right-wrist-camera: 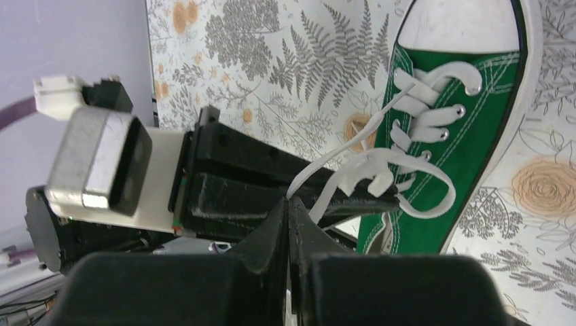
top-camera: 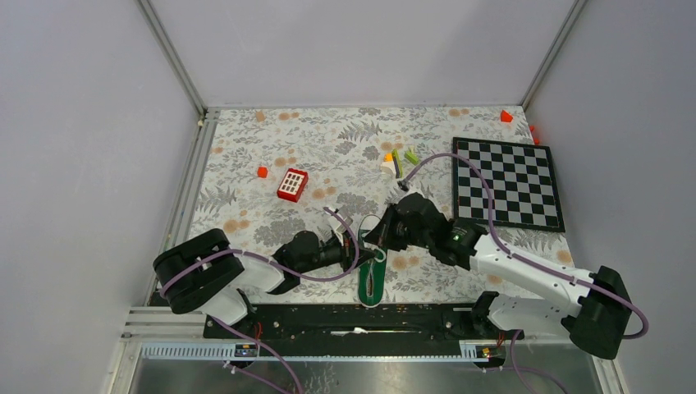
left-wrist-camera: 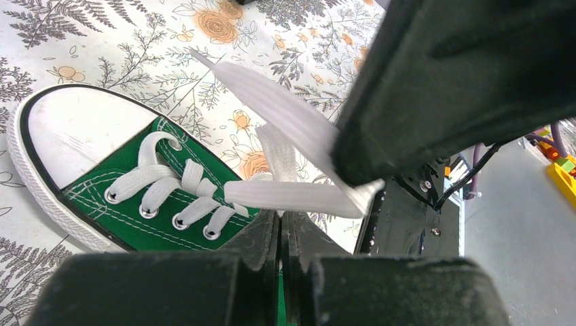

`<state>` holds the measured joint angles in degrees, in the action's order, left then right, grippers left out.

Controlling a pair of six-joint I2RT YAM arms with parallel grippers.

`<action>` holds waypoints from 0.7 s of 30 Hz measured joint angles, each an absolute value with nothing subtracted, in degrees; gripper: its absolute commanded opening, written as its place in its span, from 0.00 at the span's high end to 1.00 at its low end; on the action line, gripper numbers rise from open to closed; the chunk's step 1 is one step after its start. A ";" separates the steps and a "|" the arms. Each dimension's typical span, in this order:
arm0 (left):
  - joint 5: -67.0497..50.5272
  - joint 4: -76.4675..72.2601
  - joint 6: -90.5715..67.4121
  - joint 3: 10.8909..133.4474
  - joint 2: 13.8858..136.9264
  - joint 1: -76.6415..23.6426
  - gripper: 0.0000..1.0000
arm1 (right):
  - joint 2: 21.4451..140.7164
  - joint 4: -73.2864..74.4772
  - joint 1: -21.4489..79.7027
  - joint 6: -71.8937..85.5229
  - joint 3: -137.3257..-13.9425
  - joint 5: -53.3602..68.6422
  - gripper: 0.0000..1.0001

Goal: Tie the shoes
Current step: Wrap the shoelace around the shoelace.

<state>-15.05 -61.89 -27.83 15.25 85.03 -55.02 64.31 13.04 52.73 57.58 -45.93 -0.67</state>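
Note:
The green shoe [top-camera: 371, 283] lies near the table's front edge, between my two grippers. In the left wrist view its white toe cap [left-wrist-camera: 75, 132] points up-left, and a flat white lace [left-wrist-camera: 292, 197] runs across my left gripper [left-wrist-camera: 282, 219], which is shut on it. The right arm's dark finger [left-wrist-camera: 441, 81] pins a second lace strand just above. In the right wrist view the shoe [right-wrist-camera: 475, 136] sits upper right. A thin lace [right-wrist-camera: 326, 178] leads from its eyelets into my right gripper [right-wrist-camera: 289, 204], which is shut on it. A lace loop hangs over the left gripper's fingertip [right-wrist-camera: 370, 202].
A chessboard [top-camera: 507, 182] lies at the right. A red-and-white keypad block [top-camera: 292, 185] and a small red cube [top-camera: 262, 171] sit at mid-left. Small coloured pieces [top-camera: 400, 158] lie behind the grippers. Grey walls enclose the flowered tabletop [top-camera: 328, 144].

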 measured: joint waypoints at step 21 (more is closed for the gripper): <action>-15.03 -65.19 -28.51 14.83 86.67 -55.02 1.00 | 57.87 16.29 57.87 59.27 -43.48 -0.84 1.00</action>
<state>-15.03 -65.19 -28.51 14.83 86.67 -55.02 57.87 16.29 57.87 59.27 -43.48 -0.84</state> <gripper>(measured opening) 0.013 0.014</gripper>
